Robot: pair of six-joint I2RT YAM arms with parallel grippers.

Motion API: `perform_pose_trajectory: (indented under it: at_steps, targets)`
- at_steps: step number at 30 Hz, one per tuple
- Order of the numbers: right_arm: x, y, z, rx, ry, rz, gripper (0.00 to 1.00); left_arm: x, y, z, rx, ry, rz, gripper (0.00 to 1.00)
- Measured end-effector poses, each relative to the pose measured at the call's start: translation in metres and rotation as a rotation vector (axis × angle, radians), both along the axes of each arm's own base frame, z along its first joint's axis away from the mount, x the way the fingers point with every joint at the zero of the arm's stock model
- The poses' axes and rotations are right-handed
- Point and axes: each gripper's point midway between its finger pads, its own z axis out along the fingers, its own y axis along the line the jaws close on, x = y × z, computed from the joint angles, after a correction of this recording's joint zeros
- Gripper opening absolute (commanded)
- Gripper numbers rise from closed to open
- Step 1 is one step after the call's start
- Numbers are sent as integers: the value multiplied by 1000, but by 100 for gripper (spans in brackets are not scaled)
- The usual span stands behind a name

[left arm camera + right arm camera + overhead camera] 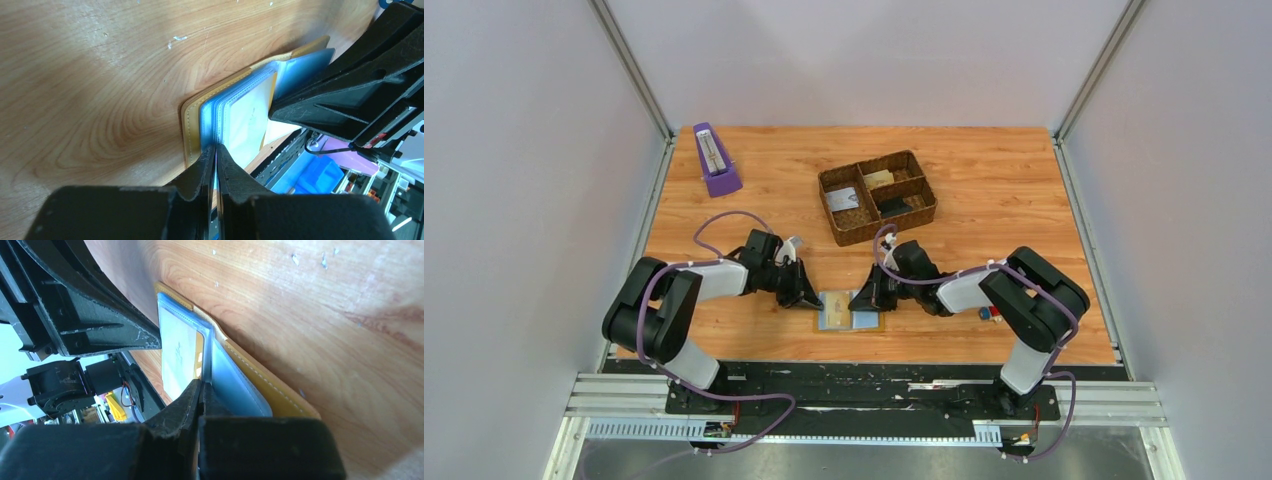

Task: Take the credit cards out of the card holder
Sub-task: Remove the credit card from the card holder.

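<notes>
The card holder (pixel 849 312) lies open near the table's front edge, mustard-yellow cover down, blue-grey and clear pockets up. My left gripper (pixel 812 298) is at its left edge. In the left wrist view it (pixel 215 147) is shut on the edge of the pocket pages beside the mustard rim (pixel 192 125). My right gripper (pixel 864 298) is near the holder's middle. In the right wrist view it (pixel 201 384) is shut at the yellow-edged end of a white card (pixel 177 355) in a clear pocket, next to a blue-grey page (pixel 235 385). The card also shows in the left wrist view (pixel 247 117).
A brown woven compartment tray (pixel 884 230) holding a few flat items stands behind the grippers. A purple metronome-like object (pixel 715 160) is at the back left. Small red and blue items (pixel 990 313) lie by the right arm. The two grippers face each other closely.
</notes>
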Motion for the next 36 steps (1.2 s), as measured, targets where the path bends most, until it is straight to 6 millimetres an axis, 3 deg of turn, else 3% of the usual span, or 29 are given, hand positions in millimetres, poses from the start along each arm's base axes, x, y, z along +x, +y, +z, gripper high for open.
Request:
perform_pose_trajectory:
  at_steps: [19, 26, 36]
  targets:
    - [2, -10, 7, -16, -43, -5, 0, 1, 0, -1, 12, 22, 4, 17]
    - [-2, -10, 7, -23, -33, 4, 16, 1, -1, -1, 8, 19, 9, 13]
    - [-7, 4, 2, -20, -1, 24, 22, 1, -1, -1, 1, 21, 23, 10]
